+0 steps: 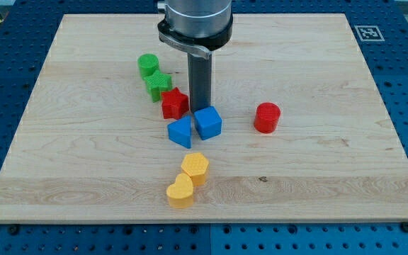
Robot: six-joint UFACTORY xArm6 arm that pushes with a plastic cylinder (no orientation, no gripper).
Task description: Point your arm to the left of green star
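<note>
My tip [199,108]: it stands on the board at the middle of the cluster, just above the blue cube [208,122] and just at the red star's [174,103] 3 o'clock; whether it touches either I cannot tell.
Gripping state: I have no jaws to open or close; I am a bare rod and hold nothing.
Green star [158,85]: it sits at about 10 o'clock from my tip, touching the green cylinder [148,66] at its 11 o'clock and close against the red star at its 5 o'clock.
Target spot: bare wood at the green star's 9 o'clock, toward the view's left.
Main risk: a straight run toward 9 o'clock would, I judge, drive me into the red star, which would shove the green star and move my goal.
Second risk: cutting around by 12 o'clock could clip the green cylinder and nudge the star with it.
Safer way round: I judge the open wood toward 12 o'clock, wide around the green cylinder, gives more room.
Arriving: coming in too close from 9 o'clock could bump the star.
Others: the red cylinder [267,117] lies well apart at 3 o'clock; the yellow hexagonal block [195,168] and the yellow heart [180,192] touch each other at 6 o'clock, out of my way.
</note>
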